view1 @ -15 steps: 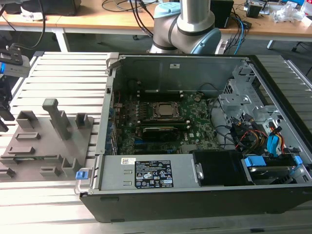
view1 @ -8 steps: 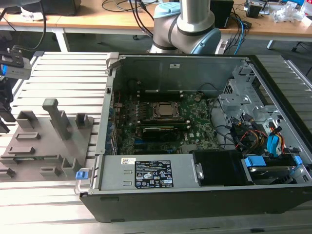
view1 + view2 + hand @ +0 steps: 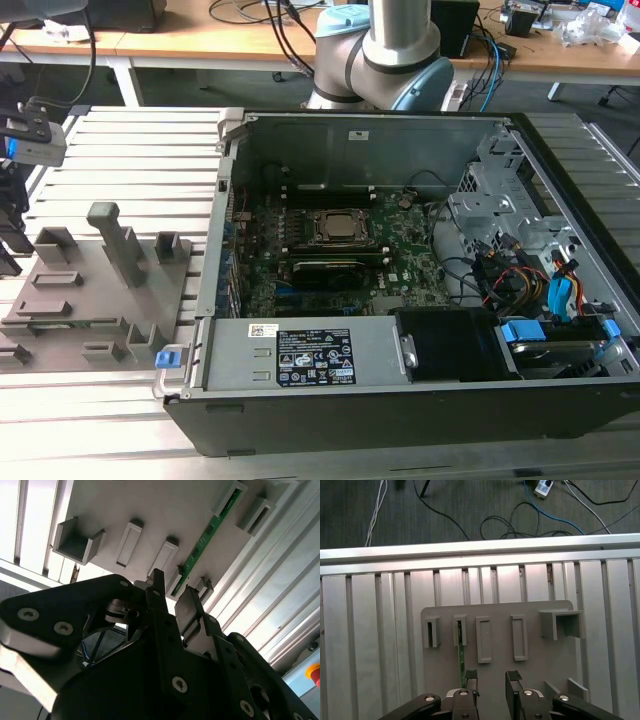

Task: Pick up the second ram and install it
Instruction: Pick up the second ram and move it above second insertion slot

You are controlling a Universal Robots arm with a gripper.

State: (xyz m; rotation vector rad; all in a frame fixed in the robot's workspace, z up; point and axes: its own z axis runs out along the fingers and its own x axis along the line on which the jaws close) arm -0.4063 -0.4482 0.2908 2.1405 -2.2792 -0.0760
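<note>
green and thin, the second ram (image 3: 461,652) is standing on its long edge on the grey holder plate (image 3: 540,660), one end sitting in a small upright slot block (image 3: 455,625). other grey holders (image 3: 484,640) are standing in a row beside that block. the tool (image 3: 492,680) is hanging over the plate with its two black fingers (image 3: 513,679) standing apart, a narrow gap between them and nothing gripped. in the first wrist view the ram is running just beside one finger, outside the gap, and i cannot tell whether the two are touching. the plate is resting on the ribbed aluminium counter (image 3: 370,655), near the counter's edge that is bordering the dark floor (image 3: 470,510), where loose cables (image 3: 520,522) are trailing. in the exterior view the plate is sitting toward the exterior view's left of an open computer case (image 3: 350,140), whose dark green motherboard (image 3: 400,250) is lying exposed inside.
</note>
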